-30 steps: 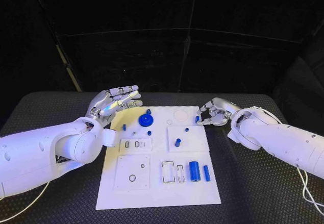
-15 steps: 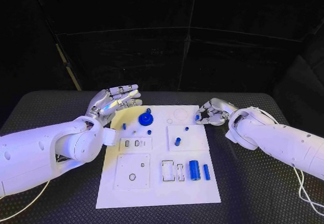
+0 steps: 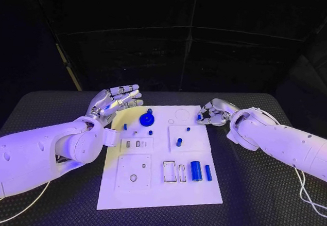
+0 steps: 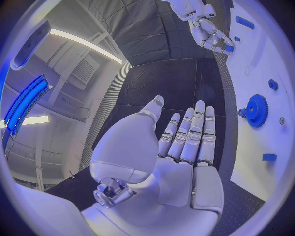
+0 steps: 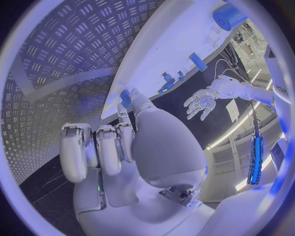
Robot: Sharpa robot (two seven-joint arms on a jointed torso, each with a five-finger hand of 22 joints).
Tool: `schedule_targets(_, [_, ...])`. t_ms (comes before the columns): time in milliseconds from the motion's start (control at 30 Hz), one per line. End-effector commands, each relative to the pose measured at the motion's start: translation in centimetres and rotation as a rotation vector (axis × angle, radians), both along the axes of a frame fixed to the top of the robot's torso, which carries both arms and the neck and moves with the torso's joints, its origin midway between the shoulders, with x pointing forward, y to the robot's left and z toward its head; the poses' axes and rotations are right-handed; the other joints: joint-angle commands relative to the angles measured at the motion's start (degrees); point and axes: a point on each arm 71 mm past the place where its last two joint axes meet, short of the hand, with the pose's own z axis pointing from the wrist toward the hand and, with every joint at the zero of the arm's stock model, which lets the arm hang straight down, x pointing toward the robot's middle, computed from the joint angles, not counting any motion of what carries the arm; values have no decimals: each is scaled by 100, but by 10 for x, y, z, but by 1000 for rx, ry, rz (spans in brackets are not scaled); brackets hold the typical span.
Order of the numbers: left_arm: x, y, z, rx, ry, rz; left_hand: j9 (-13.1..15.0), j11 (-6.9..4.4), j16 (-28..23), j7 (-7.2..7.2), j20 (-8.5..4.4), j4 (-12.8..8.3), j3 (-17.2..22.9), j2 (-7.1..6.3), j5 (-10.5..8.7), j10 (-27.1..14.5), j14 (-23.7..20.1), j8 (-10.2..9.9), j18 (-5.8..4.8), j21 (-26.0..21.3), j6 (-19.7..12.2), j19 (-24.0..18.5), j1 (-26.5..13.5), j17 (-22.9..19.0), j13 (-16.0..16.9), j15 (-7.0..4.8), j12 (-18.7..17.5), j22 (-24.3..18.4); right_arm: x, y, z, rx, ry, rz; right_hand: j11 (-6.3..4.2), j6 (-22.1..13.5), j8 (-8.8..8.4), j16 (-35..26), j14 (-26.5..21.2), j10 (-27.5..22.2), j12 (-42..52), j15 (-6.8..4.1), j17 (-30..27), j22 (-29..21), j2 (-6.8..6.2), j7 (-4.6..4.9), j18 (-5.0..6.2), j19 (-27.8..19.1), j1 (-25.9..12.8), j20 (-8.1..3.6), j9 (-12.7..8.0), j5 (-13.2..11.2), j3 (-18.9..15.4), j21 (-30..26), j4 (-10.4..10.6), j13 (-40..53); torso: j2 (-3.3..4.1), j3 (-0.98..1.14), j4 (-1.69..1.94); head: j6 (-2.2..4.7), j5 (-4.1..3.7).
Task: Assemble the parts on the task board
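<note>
The white board (image 3: 163,159) lies mid-surface (image 3: 262,201) before me. My left hand (image 3: 116,101) hovers at its far left corner, fingers spread wide, empty. My right hand (image 3: 210,115), at its far right corner, pinches a small blue part (image 3: 200,117). A blue gear (image 3: 147,120) sits on the board.

A black counter (image 3: 52,111) with a raised diamond-tread surface stands before a dark backdrop (image 3: 189,52) of black cloth panels, crossed by thin seams and a pale horizontal line. A slim pale rod (image 3: 68,68) leans against the backdrop at the far left corner of the counter. In the left wrist view, a ceiling (image 4: 73,73) shows above the black panels, with a long bright strip light (image 4: 86,43), a square vent (image 4: 81,73), and a glowing blue fixture (image 4: 23,101) to one side.
</note>
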Motion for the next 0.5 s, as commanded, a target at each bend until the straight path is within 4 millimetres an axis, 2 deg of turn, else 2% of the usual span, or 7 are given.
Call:
schedule_targets(33, [0, -1, 1, -4, -8, -13, 2, 24, -26, 551, 11, -33, 11, 36, 6, -19, 16, -31, 26, -19, 0, -31, -16, -7, -4, 39, -36, -7, 1, 1, 1, 0, -12, -1, -48, 90, 33, 14, 606, 126, 37, -39, 1509, 1312, 62, -10, -90, 505, 4, -14, 4, -31, 54, 35, -17, 822, 0, 1, 0, -10, 1])
schedule_targets(500, [0, 0, 1, -1, -7, -9, 1, 24, -34, 551, 12, -39, 15, 38, 6, -20, 14, -33, 29, -17, -8, -27, -14, -8, -4, 38, -39, -8, 0, 1, 8, 39, -86, -18, -166, 426, 148, 14, 606, 190, 91, -139, 1509, 1348, 276, -145, -97, 518, 60, -100, 19, -50, 312, 48, -71, 899, -3, 3, 1, -6, 4])
